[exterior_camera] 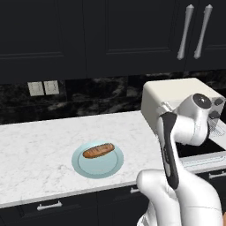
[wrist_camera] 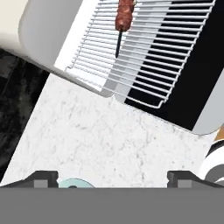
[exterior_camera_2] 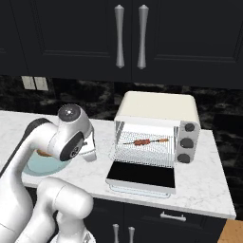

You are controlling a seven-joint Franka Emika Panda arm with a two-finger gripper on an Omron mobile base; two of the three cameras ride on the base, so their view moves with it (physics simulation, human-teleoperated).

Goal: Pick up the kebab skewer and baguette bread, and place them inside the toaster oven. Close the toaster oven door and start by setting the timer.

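White marble countertop (exterior_camera: 39, 141) with fine grey veining runs under me, set against a black stone backsplash (exterior_camera: 97, 95) streaked with pale marbling. Two cream wall outlets (exterior_camera: 43, 88) sit in that backsplash at the left. Dark upper cabinets (exterior_camera_2: 71, 38) hang above, with long silver handles (exterior_camera_2: 130, 36) on a pair of doors directly over the toaster oven (exterior_camera_2: 159, 107). Below the counter edge are dark drawers with small silver pulls (exterior_camera_2: 172, 217).

On the counter a pale blue plate (exterior_camera: 98, 164) carries the baguette bread (exterior_camera: 98, 150), lying at a slight diagonal across the plate's upper half. Well to its right stands the toaster oven, cream-white and boxy, three grey knobs (exterior_camera_2: 186, 142) stacked down its right side. The toaster oven door (exterior_camera_2: 141, 175) is dropped flat toward the counter's front edge, its dark glass facing up. Inside, the kebab skewer (exterior_camera_2: 144, 141) rests on the wire rack (exterior_camera_2: 142, 151), lying lengthwise from left to right.

My gripper (wrist_camera: 113, 178) hovers over bare marble between the plate and the oven, fingers spread wide apart and grasping nothing. From the hand view, the rack's near corner and the skewer's thin dark tip lie ahead, and a sliver of the plate's rim sits between my fingertips (wrist_camera: 43, 178).
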